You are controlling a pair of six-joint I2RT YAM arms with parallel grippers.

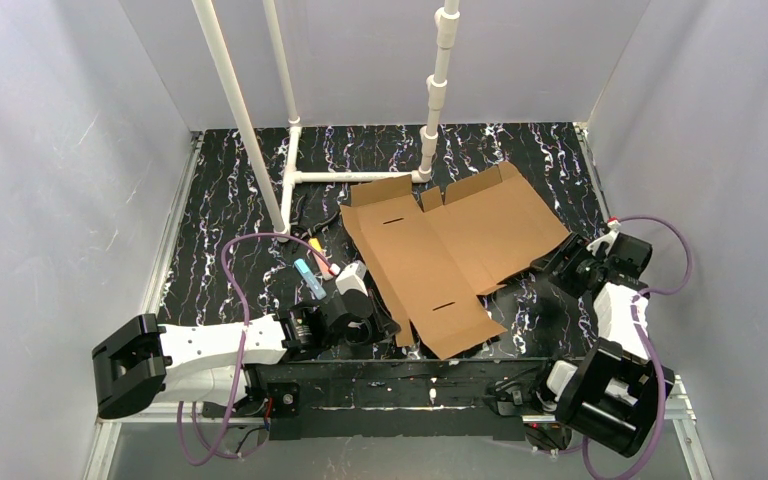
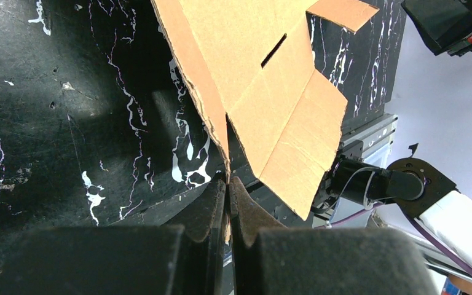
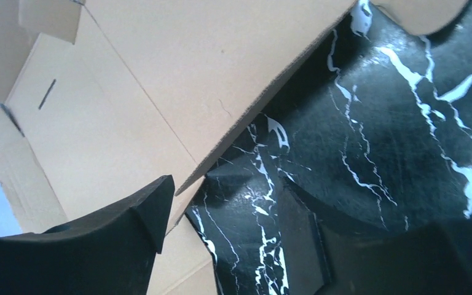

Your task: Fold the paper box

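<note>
left jaws: clamped on paper box (image 1: 450, 240) flap | right jaws: spread apart, astride its edge

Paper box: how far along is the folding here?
Barely begun. Done: no wall stands; the paper box lies nearly flat. In hand: the left claw pinches its near edge, the right claw is open at its right edge. Left: all the folding and tucking of flaps.
</note>
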